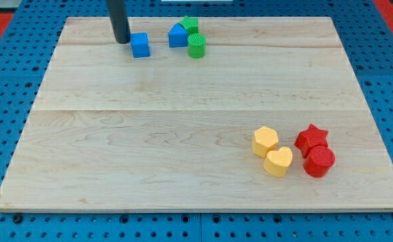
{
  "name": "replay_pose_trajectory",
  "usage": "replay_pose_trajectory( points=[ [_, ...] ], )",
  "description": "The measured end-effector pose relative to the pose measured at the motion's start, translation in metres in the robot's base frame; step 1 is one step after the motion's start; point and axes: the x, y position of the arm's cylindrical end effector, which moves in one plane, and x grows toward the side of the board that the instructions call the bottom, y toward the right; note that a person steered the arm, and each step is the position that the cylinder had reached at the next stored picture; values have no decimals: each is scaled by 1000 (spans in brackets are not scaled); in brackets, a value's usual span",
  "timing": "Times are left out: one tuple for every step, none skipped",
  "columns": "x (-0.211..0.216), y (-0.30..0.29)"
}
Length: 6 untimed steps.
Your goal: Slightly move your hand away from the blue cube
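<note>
The blue cube sits near the view's top, left of centre, on the wooden board. My tip is the lower end of a dark rod that comes down from the view's top edge. It rests just left of the blue cube, with a very narrow gap or light contact; I cannot tell which.
A second blue block, a green block and a green cylinder cluster right of the blue cube. At the lower right lie a yellow hexagon, a yellow heart, a red star and a red block.
</note>
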Motion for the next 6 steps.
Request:
replay_pose_trajectory(
  points=[
    [3,-4],
    [23,10],
    [24,53],
    [33,61],
    [47,49],
    [46,49]
  ],
)
